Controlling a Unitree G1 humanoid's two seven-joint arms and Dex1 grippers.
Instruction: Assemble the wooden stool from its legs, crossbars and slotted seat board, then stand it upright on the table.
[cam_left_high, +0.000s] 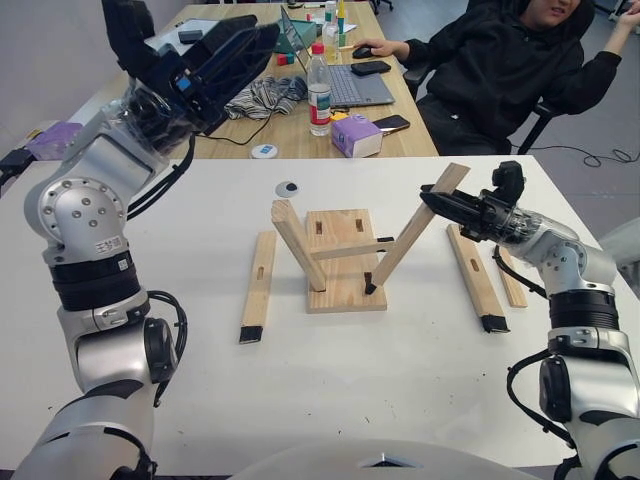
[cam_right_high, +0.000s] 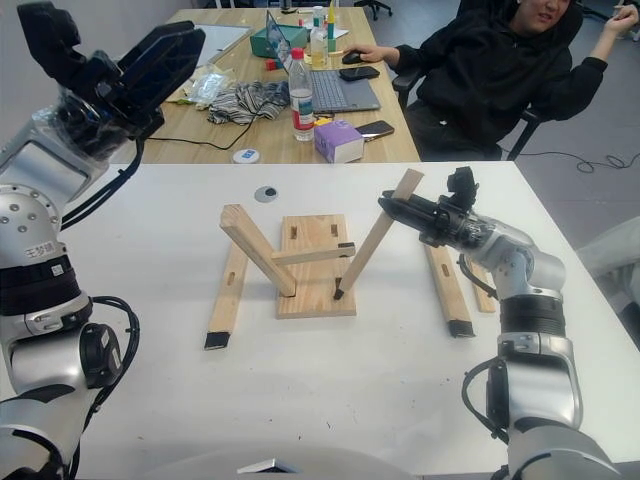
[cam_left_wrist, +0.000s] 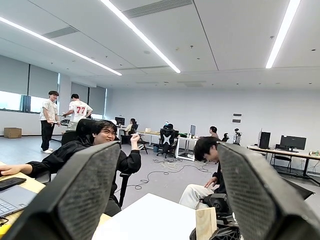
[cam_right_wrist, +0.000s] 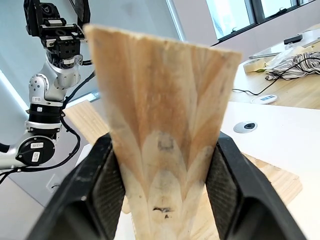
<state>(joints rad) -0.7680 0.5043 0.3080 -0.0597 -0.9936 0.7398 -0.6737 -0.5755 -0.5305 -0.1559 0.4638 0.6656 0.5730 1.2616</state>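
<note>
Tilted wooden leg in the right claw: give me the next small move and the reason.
Probably tip the tilted wooden leg slightly more upright, right claw shut on it: it leans outward, its dark lower end rests on the flat slotted wooden seat board, and the thin wooden crossbar on the other leaning leg is still free of it.

The left arm is bent up high at about 10 o'clock. The left gripper (cam_left_high: 182, 45) has its two fingers spread wide apart, with nothing in it. The right arm comes in from 4 o'clock. The right gripper (cam_left_high: 433, 200) points toward 9 o'clock and squeezes a wooden leg (cam_left_high: 405, 245).
</note>
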